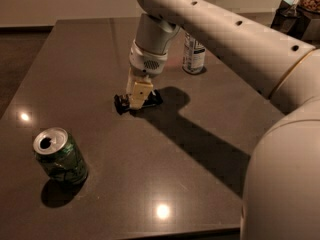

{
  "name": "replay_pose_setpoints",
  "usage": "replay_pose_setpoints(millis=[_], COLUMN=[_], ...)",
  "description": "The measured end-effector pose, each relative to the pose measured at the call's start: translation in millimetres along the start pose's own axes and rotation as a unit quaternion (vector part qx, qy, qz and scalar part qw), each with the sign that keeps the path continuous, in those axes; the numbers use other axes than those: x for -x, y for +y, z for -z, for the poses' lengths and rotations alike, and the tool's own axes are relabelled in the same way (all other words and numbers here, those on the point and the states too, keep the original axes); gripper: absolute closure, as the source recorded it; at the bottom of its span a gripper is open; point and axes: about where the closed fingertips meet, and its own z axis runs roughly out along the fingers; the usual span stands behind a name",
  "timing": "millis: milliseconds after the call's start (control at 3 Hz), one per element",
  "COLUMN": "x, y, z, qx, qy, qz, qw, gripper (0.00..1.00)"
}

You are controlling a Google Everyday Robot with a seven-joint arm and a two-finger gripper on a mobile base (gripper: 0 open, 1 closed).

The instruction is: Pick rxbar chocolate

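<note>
The rxbar chocolate [120, 104] is a small flat black-wrapped bar lying on the dark table [200, 149] near its middle. My gripper [138, 100] points down at a slight tilt and sits right on the middle of the bar, so only the bar's two ends show on either side of it. The white arm reaches in from the upper right and casts a shadow to the right of the bar.
A green soda can [60, 156] stands at the front left of the table. A clear bottle [193, 54] stands behind the arm, at the back. Dark containers [295, 14] sit at the far top right, off the table.
</note>
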Motion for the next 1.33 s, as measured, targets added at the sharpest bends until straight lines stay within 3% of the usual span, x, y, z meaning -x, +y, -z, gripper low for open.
replay_pose_setpoints(millis=[333, 1333], x=[-1.1, 17.9], y=[2.6, 21.9], z=[3.6, 75.2], qx=[0.001, -0.026], qy=[-0.009, -0.078], qz=[-0.001, 0.019], qw=[1.0000, 0.9965], gripper=[1.00, 1.00])
